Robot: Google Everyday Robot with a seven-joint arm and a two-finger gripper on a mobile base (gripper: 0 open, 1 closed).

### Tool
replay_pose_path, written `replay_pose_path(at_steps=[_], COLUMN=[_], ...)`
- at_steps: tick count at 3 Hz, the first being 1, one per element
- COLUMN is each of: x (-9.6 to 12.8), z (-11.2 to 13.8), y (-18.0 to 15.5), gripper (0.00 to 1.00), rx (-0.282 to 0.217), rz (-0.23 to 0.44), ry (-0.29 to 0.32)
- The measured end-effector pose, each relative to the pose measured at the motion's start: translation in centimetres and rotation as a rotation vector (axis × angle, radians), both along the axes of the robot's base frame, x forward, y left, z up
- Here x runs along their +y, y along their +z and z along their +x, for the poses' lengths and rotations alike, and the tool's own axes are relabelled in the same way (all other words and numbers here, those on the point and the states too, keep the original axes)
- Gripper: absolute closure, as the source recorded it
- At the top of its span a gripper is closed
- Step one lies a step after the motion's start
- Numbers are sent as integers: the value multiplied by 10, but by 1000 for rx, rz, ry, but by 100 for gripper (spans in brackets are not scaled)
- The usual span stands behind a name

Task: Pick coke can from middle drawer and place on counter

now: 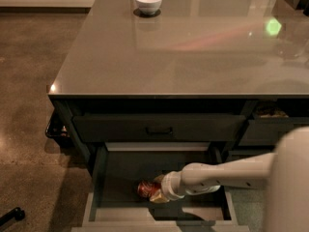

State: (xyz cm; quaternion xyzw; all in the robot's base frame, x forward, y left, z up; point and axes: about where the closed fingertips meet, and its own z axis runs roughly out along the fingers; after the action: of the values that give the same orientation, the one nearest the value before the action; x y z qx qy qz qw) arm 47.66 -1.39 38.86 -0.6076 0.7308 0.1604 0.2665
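One arm (227, 173) reaching steeply down, gripper (155, 194) inside middle drawer (99, 178) at coke can (144, 188), grasp indiscernible.

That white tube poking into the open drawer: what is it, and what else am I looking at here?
It is a robot's arm; the big white shape at the right is the same machine. One camera looks down from above. The arm ends in a hand, low inside the open middle drawer, right beside a red coke can on the drawer floor. Whether it grips the can, I cannot tell. Above is a glossy counter with a white bowl near its far edge.
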Motion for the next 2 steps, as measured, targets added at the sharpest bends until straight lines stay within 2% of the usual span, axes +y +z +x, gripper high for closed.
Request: replay_pose_path(at_steps=[1,2], x=[9,19], z=[-6,-19], y=[59,129], gripper=[100,100], rx=[-75,-180], rz=[93,182], ry=[84,148])
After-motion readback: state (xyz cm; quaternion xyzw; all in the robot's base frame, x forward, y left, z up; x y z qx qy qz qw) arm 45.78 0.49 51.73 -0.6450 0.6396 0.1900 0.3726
